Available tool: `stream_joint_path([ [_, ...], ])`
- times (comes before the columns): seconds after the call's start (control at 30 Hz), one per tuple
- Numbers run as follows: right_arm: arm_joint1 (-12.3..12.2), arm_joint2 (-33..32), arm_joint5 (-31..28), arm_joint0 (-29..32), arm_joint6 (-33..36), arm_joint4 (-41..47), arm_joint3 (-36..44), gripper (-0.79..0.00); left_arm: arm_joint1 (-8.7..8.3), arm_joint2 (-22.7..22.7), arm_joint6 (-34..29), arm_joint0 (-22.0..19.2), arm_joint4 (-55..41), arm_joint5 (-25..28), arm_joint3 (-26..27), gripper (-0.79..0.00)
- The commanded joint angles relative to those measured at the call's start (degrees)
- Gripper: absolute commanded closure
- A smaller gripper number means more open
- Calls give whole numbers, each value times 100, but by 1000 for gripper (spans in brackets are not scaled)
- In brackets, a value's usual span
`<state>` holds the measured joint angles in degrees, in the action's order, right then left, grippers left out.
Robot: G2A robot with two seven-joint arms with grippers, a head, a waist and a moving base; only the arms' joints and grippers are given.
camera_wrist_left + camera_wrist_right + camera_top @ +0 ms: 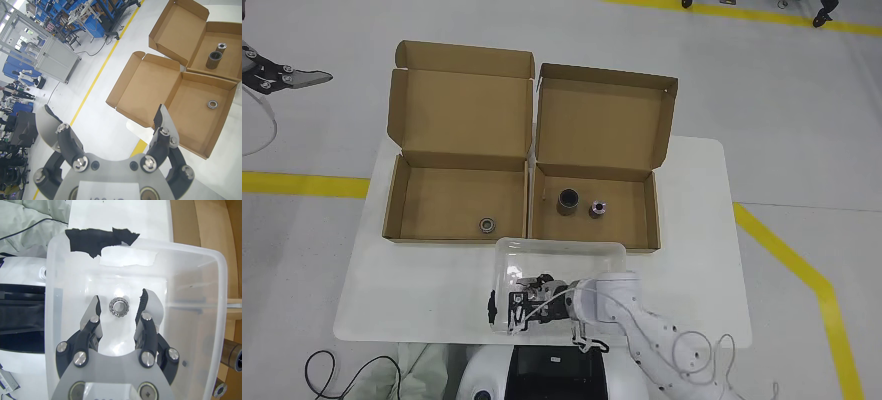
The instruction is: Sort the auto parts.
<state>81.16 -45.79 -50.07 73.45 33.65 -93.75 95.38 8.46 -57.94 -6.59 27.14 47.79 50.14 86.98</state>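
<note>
A toothed metal bearing [119, 307] lies on the floor of a clear plastic bin [223, 262]. My right gripper [121, 296] hangs inside the bin, open, one finger on each side of the bearing and not touching it. In the top view the right gripper [530, 300] is in the bin [562, 243] at the table's near edge. The left cardboard box [394, 200] holds one bearing [485, 225]. The right box [652, 205] holds a dark sleeve [568, 201] and a small silver bushing [597, 208]. My left gripper [104, 108] is open and empty, high and off to the table's left [297, 75].
Both boxes have their lids folded back, standing up at the far side. Black tape [94, 243] marks the bin's rim. The white table [692, 250] has bare room to the right of the boxes and left of the bin. Yellow floor lines run around it.
</note>
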Motion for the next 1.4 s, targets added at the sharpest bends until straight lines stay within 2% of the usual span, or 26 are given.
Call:
stream_joint_path([
  [0.0,14,48,35,-70,184,80,-64,-363,0,0,0,0,0,0,0,-785],
  [0.23,54,236,264,-252,688,215,-139,-366,0,0,0,0,0,0,0,-785],
  [0.93,138,679,514,-702,1066,464,-624,-345,0,0,0,0,0,0,0,-785],
  [1.23,145,771,954,-746,1080,247,-580,-15,0,0,0,0,0,0,0,-785],
  [1.37,108,702,1260,-637,997,58,-395,0,0,0,0,0,0,0,0,-785],
])
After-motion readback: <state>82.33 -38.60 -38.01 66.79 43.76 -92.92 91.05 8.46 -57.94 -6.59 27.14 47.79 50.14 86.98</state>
